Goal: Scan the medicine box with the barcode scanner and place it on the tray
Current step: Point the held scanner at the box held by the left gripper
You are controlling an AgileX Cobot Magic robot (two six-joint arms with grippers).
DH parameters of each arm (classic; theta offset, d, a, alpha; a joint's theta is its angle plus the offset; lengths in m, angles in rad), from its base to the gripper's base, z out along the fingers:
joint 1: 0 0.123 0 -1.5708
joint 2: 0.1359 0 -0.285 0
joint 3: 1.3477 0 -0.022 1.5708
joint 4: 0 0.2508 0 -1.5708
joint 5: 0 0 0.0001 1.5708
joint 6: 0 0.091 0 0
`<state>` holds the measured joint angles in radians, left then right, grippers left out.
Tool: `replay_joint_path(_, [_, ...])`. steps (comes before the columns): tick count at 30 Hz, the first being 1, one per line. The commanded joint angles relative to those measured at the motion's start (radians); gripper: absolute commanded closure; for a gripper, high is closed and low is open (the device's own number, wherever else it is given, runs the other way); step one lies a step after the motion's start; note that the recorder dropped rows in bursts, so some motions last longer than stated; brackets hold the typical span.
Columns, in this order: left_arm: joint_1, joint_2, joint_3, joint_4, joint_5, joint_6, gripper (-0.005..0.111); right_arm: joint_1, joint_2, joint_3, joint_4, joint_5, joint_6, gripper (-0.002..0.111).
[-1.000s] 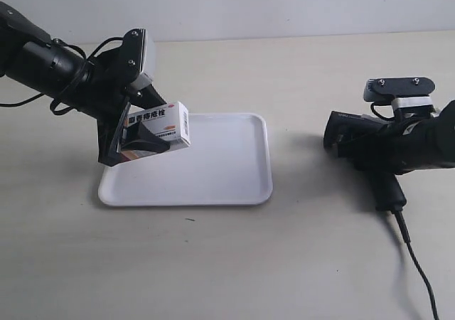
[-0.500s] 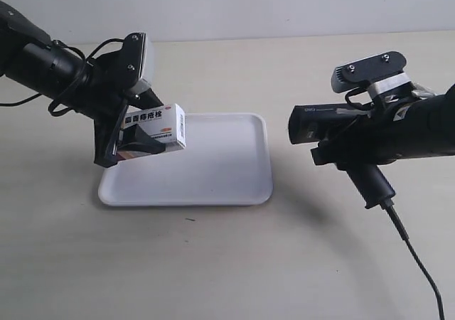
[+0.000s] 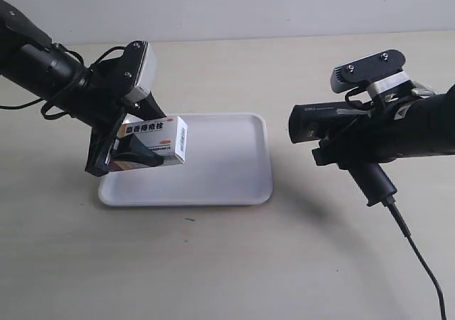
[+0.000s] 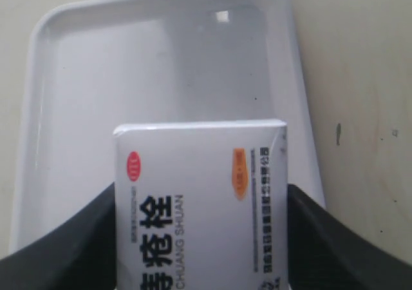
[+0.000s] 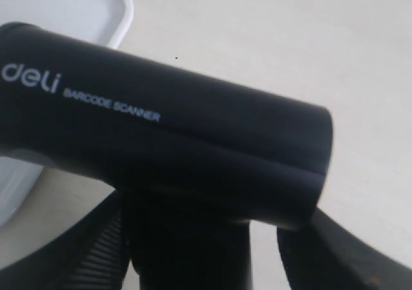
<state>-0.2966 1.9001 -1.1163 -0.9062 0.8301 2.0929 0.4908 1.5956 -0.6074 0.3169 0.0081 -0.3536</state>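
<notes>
My left gripper (image 3: 136,149) is shut on the medicine box (image 3: 153,139), a white carton with black characters, just above the left part of the white tray (image 3: 227,171). The box's barcode end faces the scanner. In the left wrist view the box (image 4: 199,200) sits between both black fingers (image 4: 71,245), with the tray (image 4: 161,64) beneath it. My right gripper (image 3: 355,153) is shut on the handle of the black barcode scanner (image 3: 330,119), held off the table to the right of the tray with its head pointing at the box. The right wrist view shows the scanner (image 5: 167,142) filling the frame.
The scanner's black cable (image 3: 419,263) trails from the handle to the table's front right. A corner of the tray (image 5: 96,6) shows behind the scanner's head. The beige tabletop (image 3: 234,263) surrounds the tray, and a white wall runs along the back.
The right arm lifted the scanner and swung it left toward the tray, then held still. The left gripper barely moved, keeping the box over the tray.
</notes>
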Motion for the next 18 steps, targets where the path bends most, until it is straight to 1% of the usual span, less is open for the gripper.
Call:
replay_joint_path(1, [-0.001, -0.004, -0.008, 0.012, 0.009, -0.003, 0.104, 0.003, -0.011, -0.009, -0.012, -0.02, -0.03, 0.108])
replay_joint_path(7, [-0.001, -0.004, -0.008, -0.002, 0.001, -0.003, 0.104, 0.003, -0.011, -0.009, -0.011, -0.029, -0.037, 0.108])
replay_joint_path(9, [-0.01, -0.004, -0.011, -0.052, 0.001, -0.003, 0.104, -0.015, -0.011, -0.009, 0.006, -0.065, -0.035, 0.108])
replay_joint_path(11, [-0.02, -0.004, -0.011, -0.119, -0.013, -0.003, 0.104, -0.054, -0.011, -0.009, 0.057, -0.095, -0.025, 0.108])
replay_joint_path(13, [-0.039, -0.004, -0.011, -0.16, -0.052, -0.006, 0.104, -0.097, -0.009, -0.009, 0.092, -0.101, -0.025, 0.108])
replay_joint_path(15, [-0.068, -0.004, -0.011, -0.159, -0.092, -0.024, 0.104, -0.131, 0.007, -0.009, 0.107, -0.097, -0.02, 0.108])
replay_joint_path(18, [-0.125, -0.004, -0.011, -0.159, -0.163, -0.037, 0.104, -0.136, 0.055, -0.009, 0.122, -0.106, -0.02, 0.108])
